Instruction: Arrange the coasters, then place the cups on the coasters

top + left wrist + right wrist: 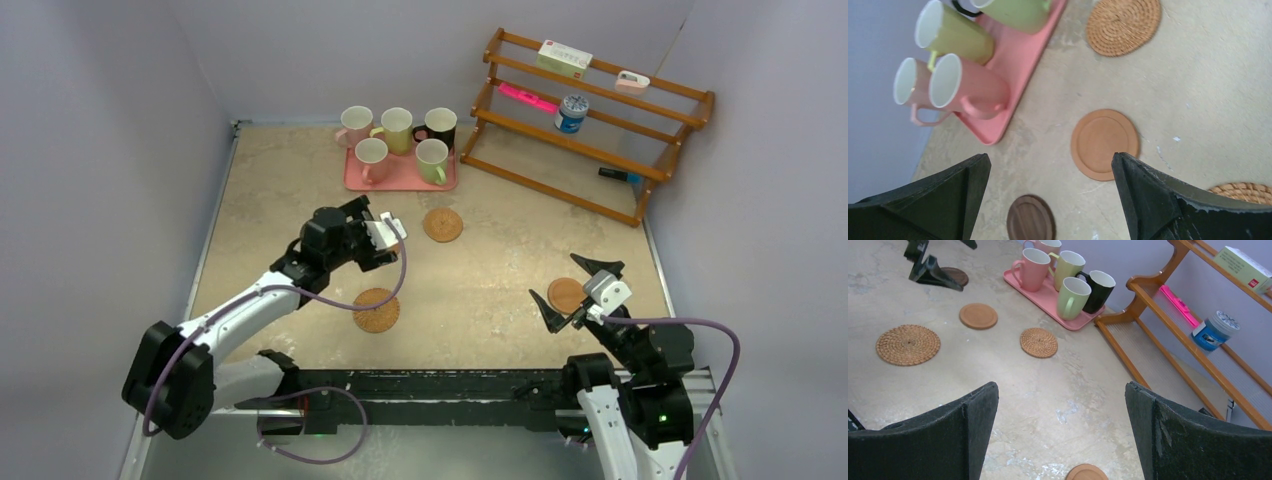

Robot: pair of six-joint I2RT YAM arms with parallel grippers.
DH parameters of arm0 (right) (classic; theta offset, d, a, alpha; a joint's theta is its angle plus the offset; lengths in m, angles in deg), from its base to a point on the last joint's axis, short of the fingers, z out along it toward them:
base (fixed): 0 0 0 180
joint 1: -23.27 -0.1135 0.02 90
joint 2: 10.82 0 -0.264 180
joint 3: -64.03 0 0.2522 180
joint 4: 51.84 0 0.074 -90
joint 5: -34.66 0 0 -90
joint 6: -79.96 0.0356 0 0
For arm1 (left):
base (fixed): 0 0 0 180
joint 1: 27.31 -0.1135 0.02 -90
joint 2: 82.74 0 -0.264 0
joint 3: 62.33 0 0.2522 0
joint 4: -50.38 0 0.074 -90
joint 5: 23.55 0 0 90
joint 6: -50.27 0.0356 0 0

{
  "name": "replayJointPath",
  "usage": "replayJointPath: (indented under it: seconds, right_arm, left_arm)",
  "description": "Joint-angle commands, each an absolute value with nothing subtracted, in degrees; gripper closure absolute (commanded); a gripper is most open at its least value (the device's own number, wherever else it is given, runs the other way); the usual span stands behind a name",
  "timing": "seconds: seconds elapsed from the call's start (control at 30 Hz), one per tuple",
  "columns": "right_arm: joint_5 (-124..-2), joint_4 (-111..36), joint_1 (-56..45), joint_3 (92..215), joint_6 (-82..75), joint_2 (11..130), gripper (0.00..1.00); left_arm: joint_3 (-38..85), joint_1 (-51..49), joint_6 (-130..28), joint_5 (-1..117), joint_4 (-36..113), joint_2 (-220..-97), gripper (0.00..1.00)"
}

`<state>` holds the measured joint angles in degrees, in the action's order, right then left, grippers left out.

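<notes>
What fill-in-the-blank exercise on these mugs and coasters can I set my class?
1. All five mugs stand on the ____ tray.
2. The mug nearest the wooden rack is ____.
3. The table holds ____ woven coasters.
4. The left pincer and the right pincer both stand ____.

Missing words: pink; black; two; open.

There are five cups (1071, 297), one tray (1044, 299), and five coasters (1038, 342): two woven, two smooth tan, one dark brown.
</notes>
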<state>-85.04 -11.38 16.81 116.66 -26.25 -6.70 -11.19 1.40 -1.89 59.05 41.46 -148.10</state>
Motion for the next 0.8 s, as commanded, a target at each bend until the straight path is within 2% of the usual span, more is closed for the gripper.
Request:
replayJointPath:
  seconds: [0.0, 0.3, 0.77]
  right_arm:
    - [-86.1, -12.3, 16.8, 116.5, -27.0, -5.7, 0.02]
    - [-87.3, -11.6, 16.7, 116.5, -27.7, -6.1, 0.02]
    - [-87.3, -11.6, 16.8, 116.5, -27.9, -6.0, 0.02]
  left_arm:
    - [-13.1, 4.6, 0.7, 63.0, 46.5, -152.2, 0.0]
    - [-12.2, 5.5, -2.2, 73.5, 52.6, -159.7, 0.0]
    - [-9.7, 5.5, 0.9, 74.9, 58.2, -171.3, 0.0]
